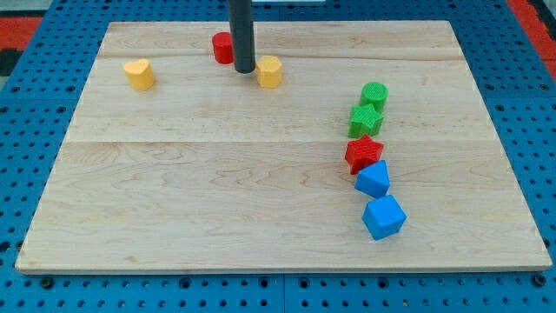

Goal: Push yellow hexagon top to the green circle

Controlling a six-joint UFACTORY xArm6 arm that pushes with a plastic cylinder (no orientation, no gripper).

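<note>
1. My tip (244, 69) sits at the view's top centre of the wooden board (217, 191), just left of the yellow hexagon (269, 71); it looks to be touching or nearly so, and I can't tell which.
2. No fingers on this rig: just a straight dark rod, nothing to open or close, nothing held. It can only shove.
3. Why there: the green circle (374, 94) is to the view's right and slightly lower. A tip on the hexagon's left side suits a rightward push toward it, in my judgement.
4. Target spot is above the circle, near the board's top-right area. Hexagon is well apart from it, so the task is early by my read.
5. Red block (222, 47) sits just behind and left of the rod, partly hidden; shape unclear. It's off the push line, so likely not a problem.
6. Right-side blocks run in a tight line top to bottom: green circle, green star (366, 120), red star (364, 154), upper blue block (373, 179), lower blue block (383, 216). Neighbours are touching or near-touching.
7. Second yellow block (139, 74), possibly heart-shaped, sits at top left, well apart from everything.
8. Count: yellow 2, red 2, green 2, blue 2. Eight blocks total, one rod.
9. Risk, my guess: an off-centre push spins the hexagon down into the green pair.
</note>
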